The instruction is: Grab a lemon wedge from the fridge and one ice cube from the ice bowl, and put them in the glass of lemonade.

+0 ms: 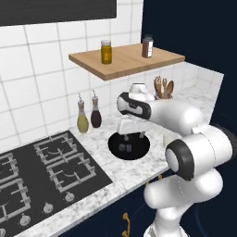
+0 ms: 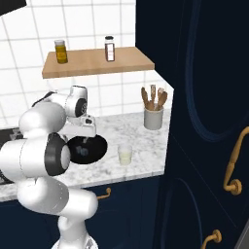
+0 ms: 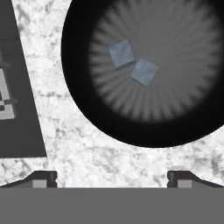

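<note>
Black glossy ice bowl (image 3: pixel 87 118) holds two pale blue ice cubes (image 3: pixel 121 54); two-finger gripper (image 3: pixel 112 177) hovers above, released and empty. Ice transfer to yellow-tinted lemonade glass (image 2: pixel 125 154) remains.

Bright, even rendered light, sharp throughout; no visible shadows beneath the wooden shelf (image 1: pixel 127 60); navy cabinets (image 2: pixel 204 97) read dim.

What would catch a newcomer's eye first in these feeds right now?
Probably the glossy black ice bowl on the marble counter, with two pale ice cubes touching at its middle. The open gripper hangs directly above it, holding nothing. Next, the pale yellow glass of lemonade standing just right of the bowl.
</note>
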{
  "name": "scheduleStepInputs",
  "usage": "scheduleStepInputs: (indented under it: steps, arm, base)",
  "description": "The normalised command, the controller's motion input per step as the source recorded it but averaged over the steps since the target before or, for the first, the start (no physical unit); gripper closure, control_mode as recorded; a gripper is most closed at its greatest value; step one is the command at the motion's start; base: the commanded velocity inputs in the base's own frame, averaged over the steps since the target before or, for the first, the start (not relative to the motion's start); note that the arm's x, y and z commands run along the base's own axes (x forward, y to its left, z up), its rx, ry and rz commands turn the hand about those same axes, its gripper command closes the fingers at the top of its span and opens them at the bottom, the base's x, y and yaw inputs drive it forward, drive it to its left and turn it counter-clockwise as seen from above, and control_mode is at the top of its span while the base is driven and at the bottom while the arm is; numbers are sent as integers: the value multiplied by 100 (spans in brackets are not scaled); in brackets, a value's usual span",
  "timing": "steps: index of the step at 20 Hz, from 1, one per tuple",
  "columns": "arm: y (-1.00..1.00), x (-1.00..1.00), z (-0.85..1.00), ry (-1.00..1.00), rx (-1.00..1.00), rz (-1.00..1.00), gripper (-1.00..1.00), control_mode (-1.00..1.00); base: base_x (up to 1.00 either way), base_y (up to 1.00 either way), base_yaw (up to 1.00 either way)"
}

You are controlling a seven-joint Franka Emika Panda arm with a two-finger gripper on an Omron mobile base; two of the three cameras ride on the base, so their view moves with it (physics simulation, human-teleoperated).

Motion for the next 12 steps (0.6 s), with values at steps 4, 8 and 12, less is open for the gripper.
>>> scheduleStepInputs:
  steps: [4, 8, 12]
  arm:
    - [-4, 3, -74, 2, -2, -7, -100, -100]
    - [4, 19, -34, -2, -4, -5, -100, -100]
    - [8, 63, -4, -2, -3, 6, -100, -100]
  base:
    - [0, 0, 0]
    - [0, 0, 0]
    - [0, 0, 0]
